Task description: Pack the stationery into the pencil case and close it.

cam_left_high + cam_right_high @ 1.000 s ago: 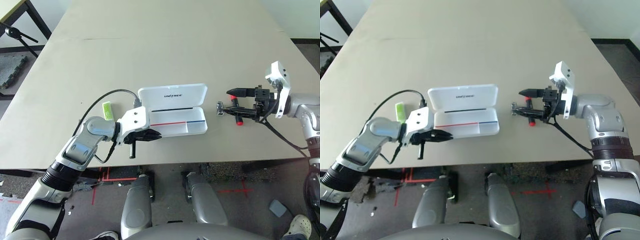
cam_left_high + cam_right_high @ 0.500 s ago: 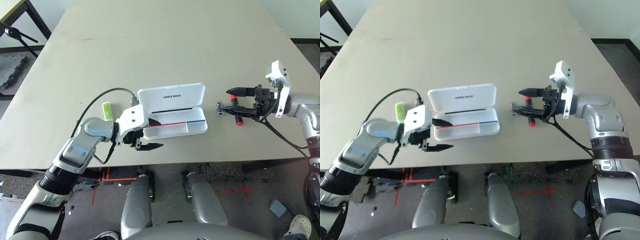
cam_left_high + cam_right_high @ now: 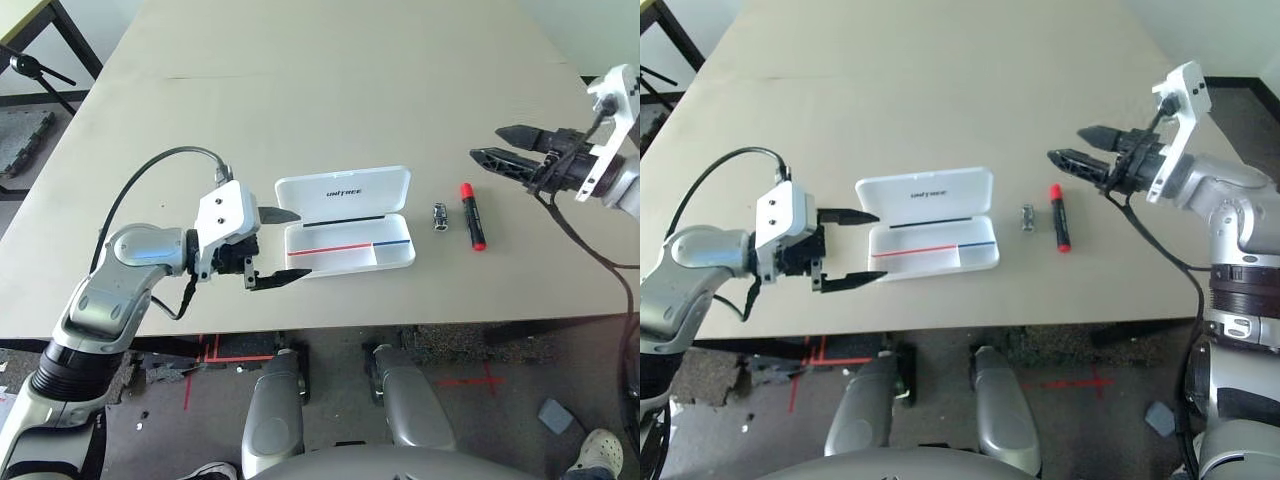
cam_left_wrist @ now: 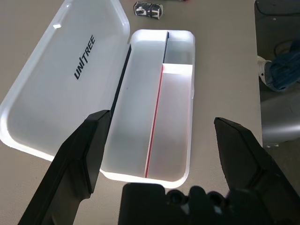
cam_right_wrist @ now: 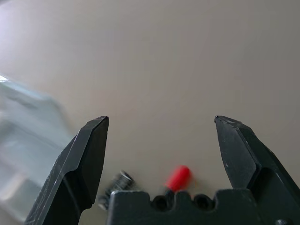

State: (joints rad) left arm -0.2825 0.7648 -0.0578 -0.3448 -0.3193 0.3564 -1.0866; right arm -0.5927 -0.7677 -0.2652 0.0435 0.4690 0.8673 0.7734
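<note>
The beige table [image 3: 330,90] carries the open pencil case [image 3: 345,220], clip [image 3: 439,216] and marker [image 3: 472,215].

- Head stereo pair: looks forward and down over the table [image 3: 330,90]; both eyes share the whole scene.
- Left wrist: close, facing the pencil case [image 4: 140,93].
- Right wrist: faces the tabletop, red-and-black marker [image 5: 178,177] below.

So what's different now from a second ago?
The left gripper was shut beside the open pencil case; now it is wide open and higher. The right gripper lifted up and away from the red-and-black marker and clip. Case, marker and clip stayed put on the table, the case empty.
</note>
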